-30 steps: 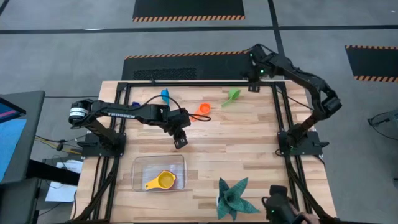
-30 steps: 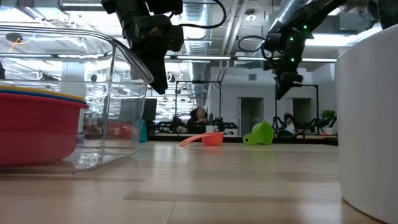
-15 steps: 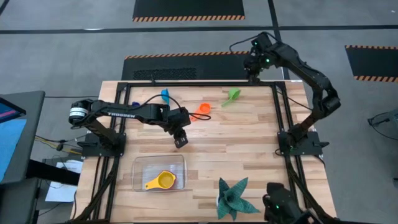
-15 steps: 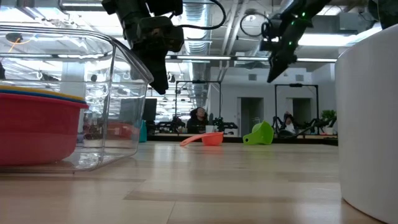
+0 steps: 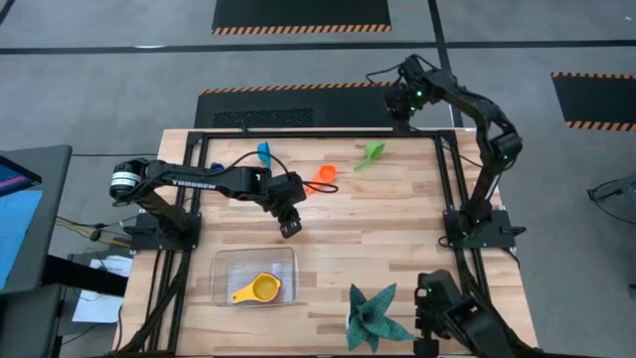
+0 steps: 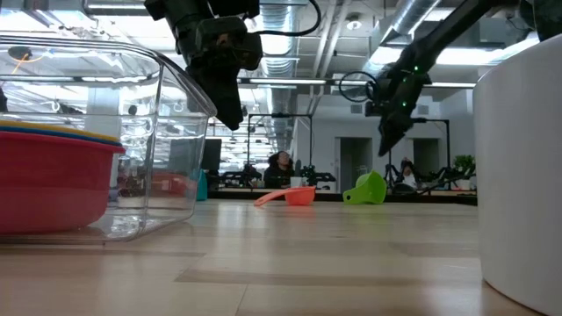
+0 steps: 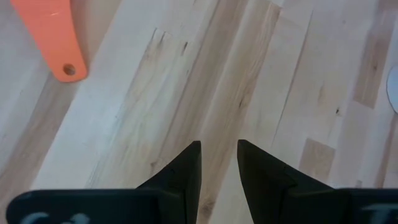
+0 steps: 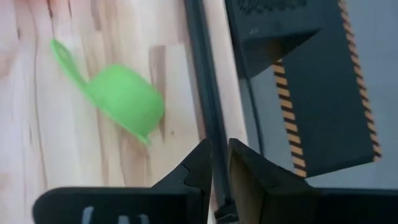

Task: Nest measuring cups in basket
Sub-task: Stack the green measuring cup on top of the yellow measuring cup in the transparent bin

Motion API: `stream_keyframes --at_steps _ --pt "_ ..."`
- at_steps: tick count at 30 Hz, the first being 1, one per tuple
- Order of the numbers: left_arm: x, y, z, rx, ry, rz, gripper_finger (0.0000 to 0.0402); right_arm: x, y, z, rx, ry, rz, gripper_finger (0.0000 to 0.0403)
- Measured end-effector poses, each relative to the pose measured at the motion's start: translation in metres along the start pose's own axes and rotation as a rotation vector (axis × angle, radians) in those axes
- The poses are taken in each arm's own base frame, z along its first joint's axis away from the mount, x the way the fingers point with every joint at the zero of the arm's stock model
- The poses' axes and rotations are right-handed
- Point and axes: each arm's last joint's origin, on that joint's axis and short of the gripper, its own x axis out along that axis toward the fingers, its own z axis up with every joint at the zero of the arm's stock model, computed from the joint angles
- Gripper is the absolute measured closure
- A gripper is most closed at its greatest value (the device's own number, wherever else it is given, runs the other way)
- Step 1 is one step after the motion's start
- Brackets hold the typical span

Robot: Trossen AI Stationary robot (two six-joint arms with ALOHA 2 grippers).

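Left tool: hangs above bare counter near the middle, gripping nothing. Its two fingers stand slightly apart, a narrow gap between them, with wood showing through. Just beyond its tips, toward the far edge, lies the orange measuring cup, resting on the boards with its flat handle pointing toward the tool. Farther off on the same far side, to the left, lies the light blue measuring cup. On the near side of this tool sits the basket — clear-walled, flat on the counter — with the yellow measuring cup inside it; the level view shows a red cup under the yellow rim, one nested in the other.

Right tool: held in the air at the far right corner of the counter, over the black frame rail. Its fingers are almost together, only a thin slit between them, and they hold nothing. Just beside it, inward over the boards, lies the green measuring cup, tipped on its side with its handle angled away. The green and orange cups are near each other but not touching.

Well apart from both tools, at the near edge of the counter, stands the dark green star-shaped plant — right of the basket.
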Motion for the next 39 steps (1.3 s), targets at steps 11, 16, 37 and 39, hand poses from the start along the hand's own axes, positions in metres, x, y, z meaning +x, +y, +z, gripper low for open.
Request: stream_keyframes --at_steps 11,16,37,39 --pt "0.000 0.000 0.002 -0.007 -0.022 0.010 0.0310 0.043 -0.004 -0.008 -0.051 0.024 0.109 0.0326" --pt "0.000 0.000 0.002 -0.043 -0.020 0.005 0.0310 0.060 0.007 -0.004 -0.095 0.064 0.184 0.0326" --pt "0.003 -0.005 0.003 -0.010 -0.042 -0.010 0.0310 0.072 0.033 0.010 -0.173 0.130 0.278 0.0326" --pt "0.003 -0.005 0.003 -0.009 -0.039 -0.007 0.0310 0.067 0.042 0.011 -0.154 0.116 0.359 0.0328"
